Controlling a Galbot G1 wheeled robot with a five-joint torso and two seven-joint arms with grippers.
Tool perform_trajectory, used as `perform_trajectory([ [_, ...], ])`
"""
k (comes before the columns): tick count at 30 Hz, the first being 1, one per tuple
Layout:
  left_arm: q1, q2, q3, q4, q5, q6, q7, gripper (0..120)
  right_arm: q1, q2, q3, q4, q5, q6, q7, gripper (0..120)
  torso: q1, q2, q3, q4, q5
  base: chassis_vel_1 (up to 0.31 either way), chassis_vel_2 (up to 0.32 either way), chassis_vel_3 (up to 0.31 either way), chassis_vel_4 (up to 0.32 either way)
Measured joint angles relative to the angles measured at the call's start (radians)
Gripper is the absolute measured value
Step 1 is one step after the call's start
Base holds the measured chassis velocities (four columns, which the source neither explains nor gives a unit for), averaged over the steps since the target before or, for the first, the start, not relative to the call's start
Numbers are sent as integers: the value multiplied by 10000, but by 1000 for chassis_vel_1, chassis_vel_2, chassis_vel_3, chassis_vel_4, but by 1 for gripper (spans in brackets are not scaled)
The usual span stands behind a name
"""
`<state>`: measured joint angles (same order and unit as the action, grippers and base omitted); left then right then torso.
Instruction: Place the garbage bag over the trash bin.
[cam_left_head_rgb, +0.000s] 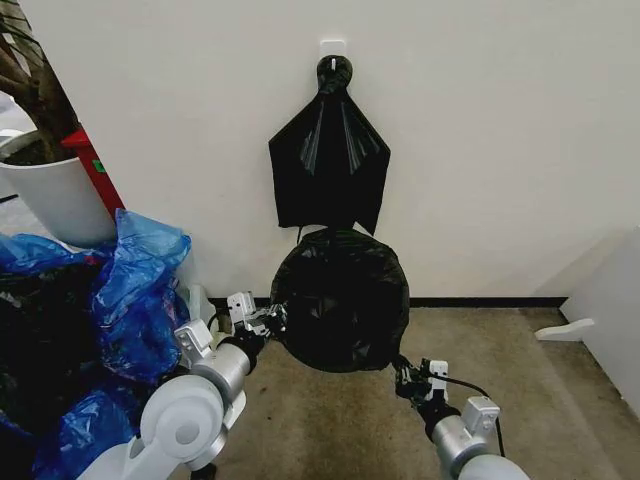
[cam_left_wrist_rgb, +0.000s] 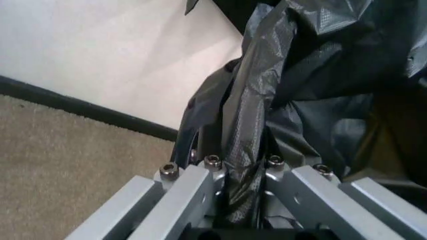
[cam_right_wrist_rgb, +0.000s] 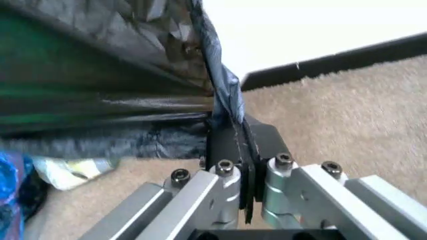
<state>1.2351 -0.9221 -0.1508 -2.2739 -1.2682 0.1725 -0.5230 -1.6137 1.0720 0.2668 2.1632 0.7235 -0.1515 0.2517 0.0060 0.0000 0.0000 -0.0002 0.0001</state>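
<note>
The garbage bag (cam_left_head_rgb: 340, 300) hangs low in front of the wall, a round black blob stretched out between the two arms. The left gripper (cam_left_head_rgb: 268, 320) pinches the bag's edge on one side, and the right gripper (cam_left_head_rgb: 404, 378) pinches it on the other. In the left wrist view a twisted strip of the garbage bag (cam_left_wrist_rgb: 250, 150) runs right down between the closed fingers (cam_left_wrist_rgb: 183, 192). In the right wrist view a thin fold of the garbage bag (cam_right_wrist_rgb: 223, 107) is squeezed the same way, with the fingers (cam_right_wrist_rgb: 283, 182) tight on it.

Why hold it by two sides? I think it is to pull the mouth wide, so it can slip over a rim. Holding both edges also stops the thin plastic from flopping shut.

The bag looks widest from side to side — from one gripper across to the other. Its open mouth seems to face up, toward the head camera.

I can't tell where the trash bin is from here — maybe it is under the black plastic.

Above it, a second black bundle (cam_left_head_rgb: 329, 165) hangs on a wall hook. Blue bags (cam_left_head_rgb: 135, 290) are piled on the left, near a white plant pot (cam_left_head_rgb: 55, 195).
</note>
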Motion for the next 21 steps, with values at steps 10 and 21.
perform_trajectory([
  [10,-17,68,-139,-418,-592,153,-604,1,-682,210,395,-296,-388,171,-144,0,0,0,0,-2,-1,0,0,0,0],
  [21,-26,26,-210,-88,-22,-57,-187,1,-1606,194,821,366,-1154,299,-267,32,0,0,0,-1,-1,0,0,0,0],
])
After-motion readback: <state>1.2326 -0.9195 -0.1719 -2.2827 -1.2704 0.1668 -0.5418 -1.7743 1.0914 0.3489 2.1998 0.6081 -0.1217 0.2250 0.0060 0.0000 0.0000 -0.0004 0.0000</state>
